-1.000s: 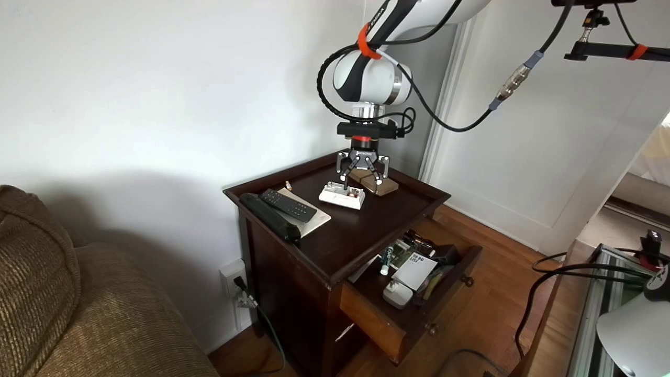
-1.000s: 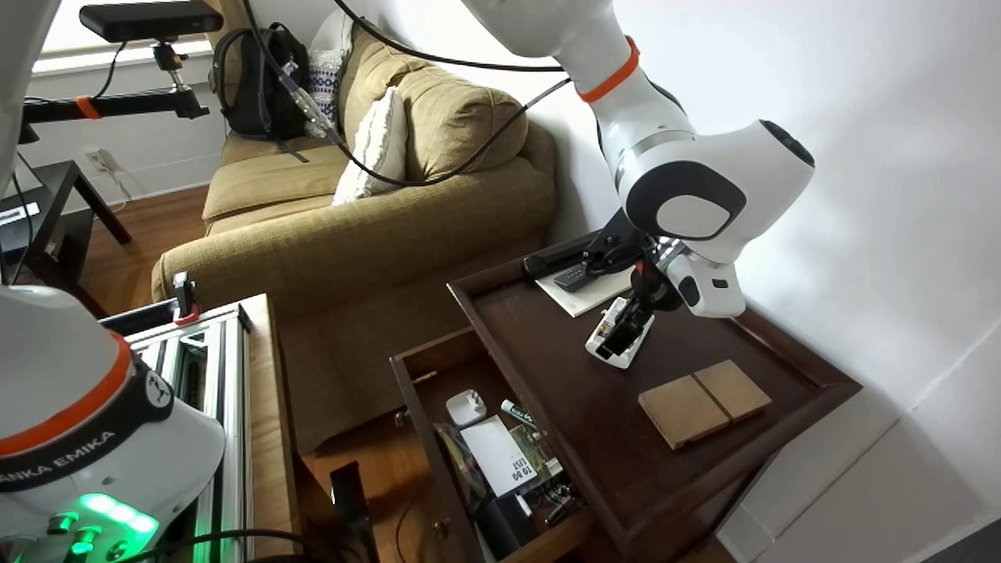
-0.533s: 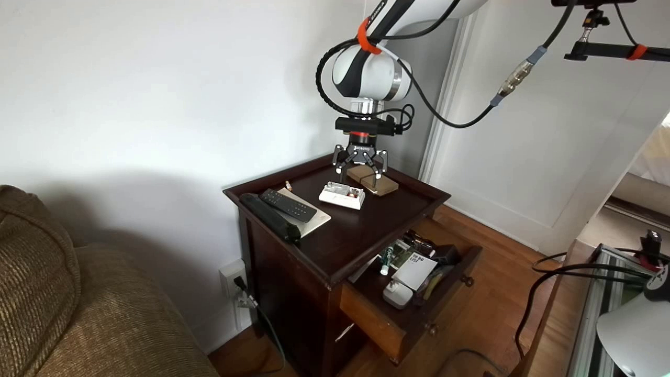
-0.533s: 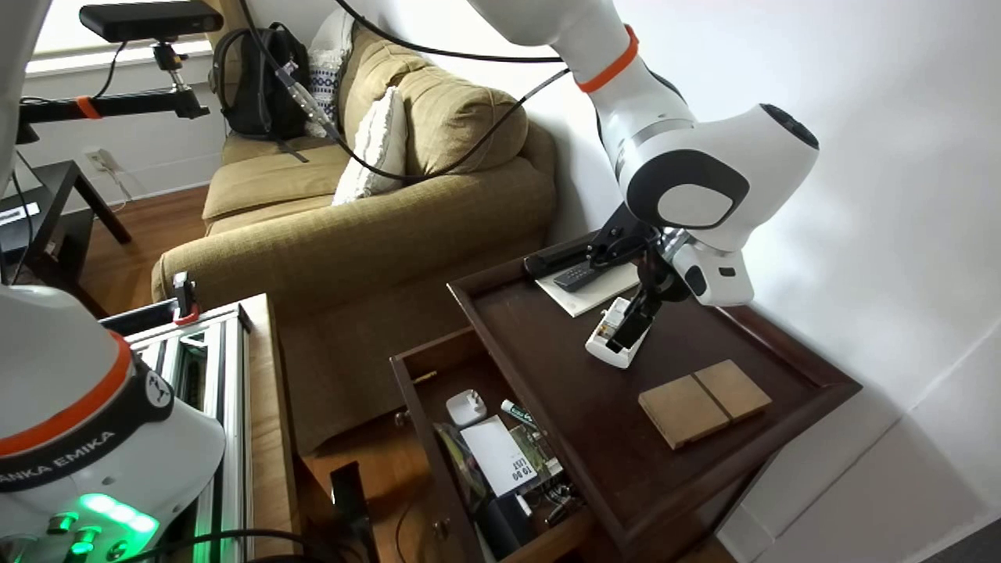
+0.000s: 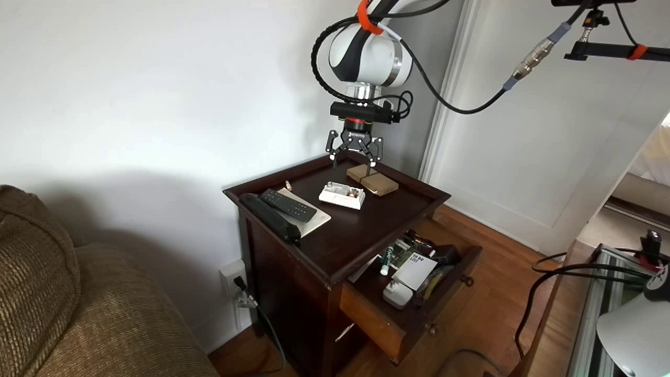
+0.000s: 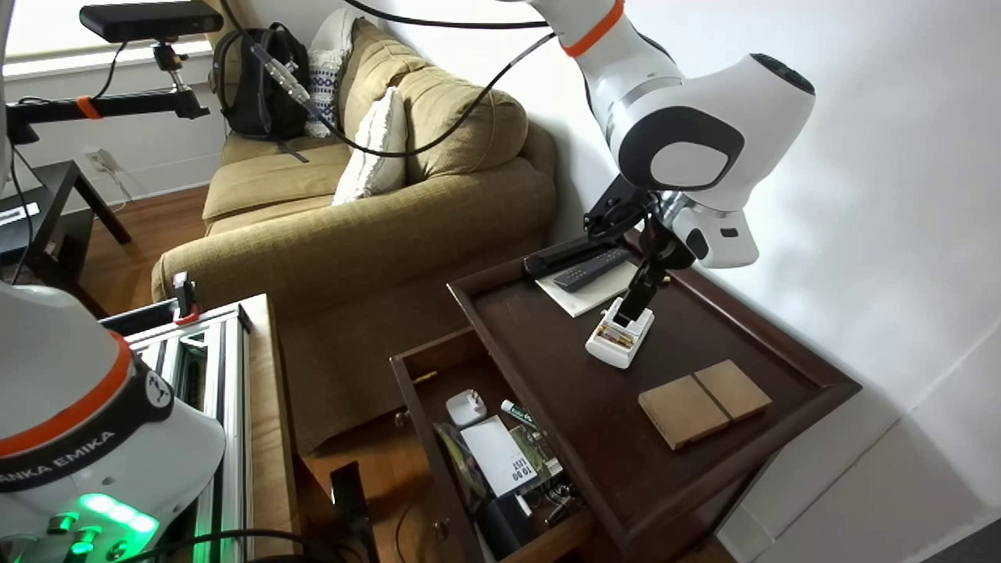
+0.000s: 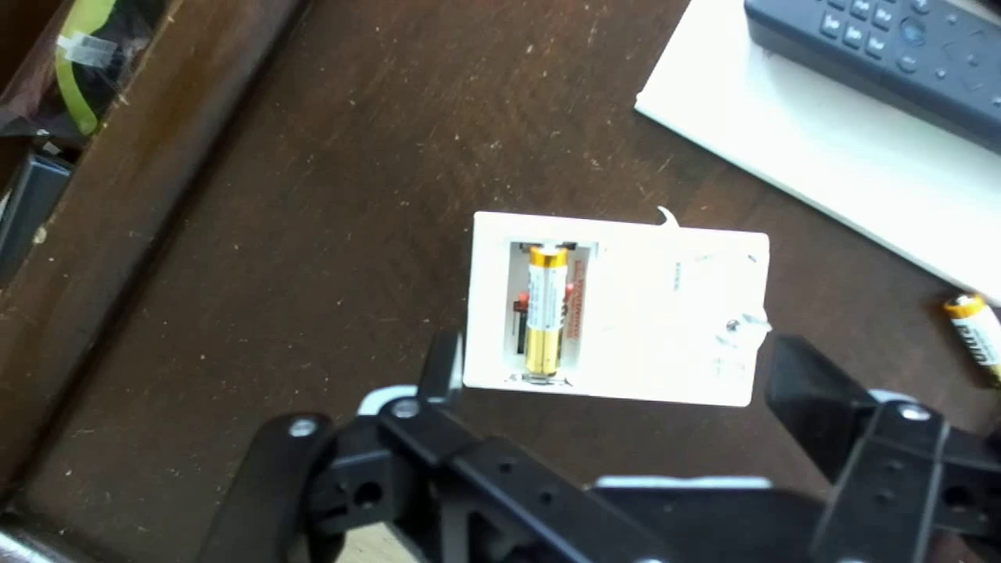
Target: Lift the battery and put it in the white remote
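Wrist view: one battery (image 7: pixel 546 313) sitting in the left end of the white remote (image 7: pixel 665 313), end effector (image 7: pixel 618 383) hanging above the surface (image 7: pixel 852 274) with fingers spread wide, way off right a second battery (image 7: pixel 974 336) just beside some flat white thing (image 7: pixel 782 125).

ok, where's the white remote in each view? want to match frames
In an exterior view: white remote almost at picture center, right of the black remote.
In an exterior view: white remote right of and below center, with the black remote above and slightly left.
In the wrist view: white remote just right of center, black remote at the top right, cut off by the frame.
Shared landmark: the black remote.
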